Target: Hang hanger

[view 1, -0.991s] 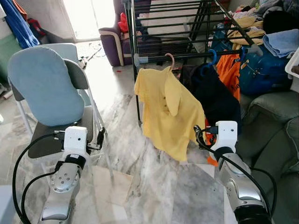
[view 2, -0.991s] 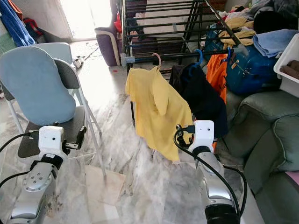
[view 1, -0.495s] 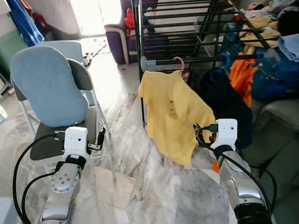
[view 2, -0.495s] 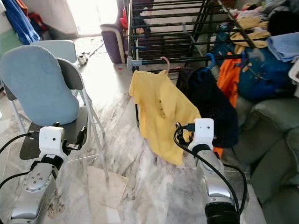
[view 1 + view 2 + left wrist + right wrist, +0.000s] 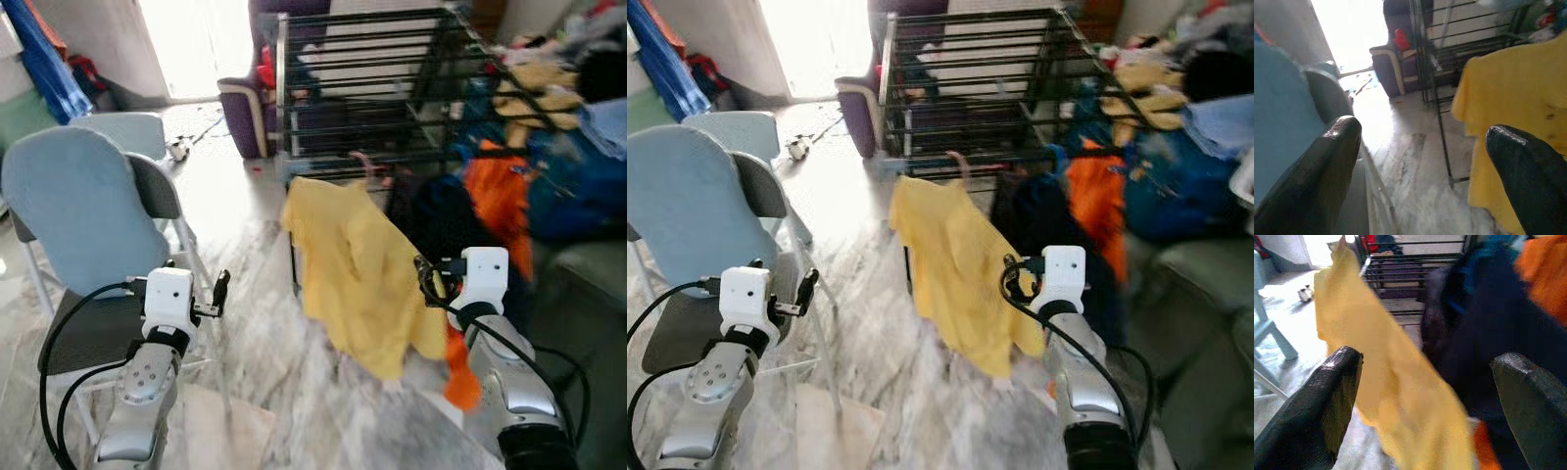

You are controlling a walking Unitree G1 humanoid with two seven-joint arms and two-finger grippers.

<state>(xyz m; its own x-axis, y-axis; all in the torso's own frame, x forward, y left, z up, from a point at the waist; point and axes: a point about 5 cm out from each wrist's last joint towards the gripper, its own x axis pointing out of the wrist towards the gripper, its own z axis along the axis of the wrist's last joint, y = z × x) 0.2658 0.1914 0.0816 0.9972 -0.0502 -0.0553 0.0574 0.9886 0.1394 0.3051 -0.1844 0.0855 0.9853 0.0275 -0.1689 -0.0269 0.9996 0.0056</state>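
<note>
The yellow shirt (image 5: 358, 284) on its hanger (image 5: 364, 162) is seen hung on the rack (image 5: 362, 88) at frame center, both grippers (image 5: 1422, 161) (image 5: 1420, 401) are spread wide and empty, so hanging looks done and backing away is likely called for.

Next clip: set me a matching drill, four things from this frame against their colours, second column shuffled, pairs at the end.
Things:
1. shirt hung on the drying rack
2. chair cushion
3. armchair by the bright doorway
4. garment hanging furthest to the robot's right on the rack

Colours:
A. orange
B. light blue
C. yellow
D. purple

Pairs: 1-C, 2-B, 3-D, 4-A
</note>
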